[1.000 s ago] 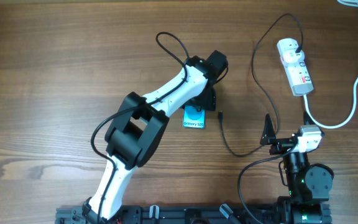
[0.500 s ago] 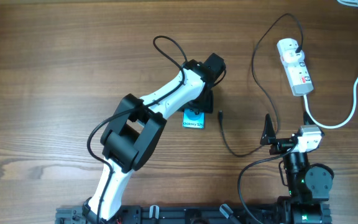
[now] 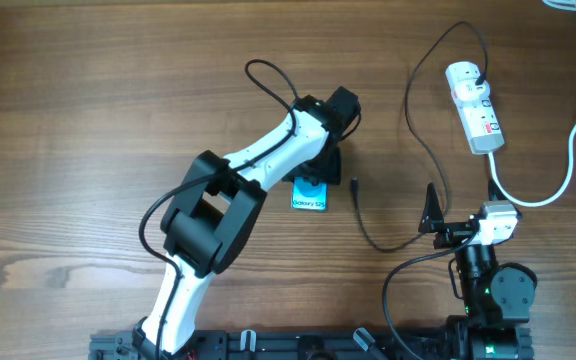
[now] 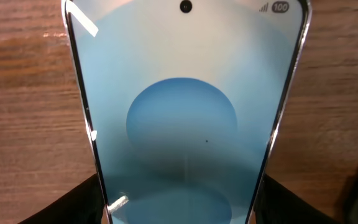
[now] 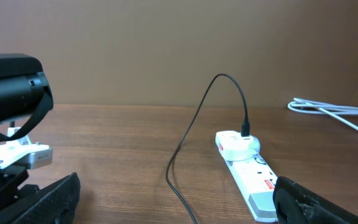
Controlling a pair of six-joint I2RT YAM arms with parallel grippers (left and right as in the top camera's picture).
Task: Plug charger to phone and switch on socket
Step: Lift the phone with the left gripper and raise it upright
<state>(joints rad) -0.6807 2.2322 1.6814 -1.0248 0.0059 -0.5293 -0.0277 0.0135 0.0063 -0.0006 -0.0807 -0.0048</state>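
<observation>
1. Your left gripper [image 4: 180, 190] looks clamped on the slim rectangular phone [image 4: 182, 112] with the turquoise screen. The dark fingers [image 4: 61, 202] sit snug against both long edges. The phone lies flat on the brown wooden table [image 3: 88, 100], directly under those jaws.
2. The phone's long axis runs straight out from the base, crosswise to the squeeze. The end with the white "Galaxy" band pokes out on the base side of the jaws.
3. Just off the right side of those jaws is the tiny black plug tip [image 3: 354, 184] of the thin black charger cable [image 3: 368, 234]. It's near the phone but not touching, lying roughly parallel to it.
4. Your right gripper [image 5: 176, 186] is spread wide with nothing in it, back by its base. The plug tip is well off to its left, though the cable slack passes close by.
5. The right arm is the free one, so I'd say the plug is its job. I can't tell which end has the port.
6. The white elongated power strip [image 3: 475, 107] is ahead of the right jaws, cable already plugged in. The switch state is unreadable.
</observation>
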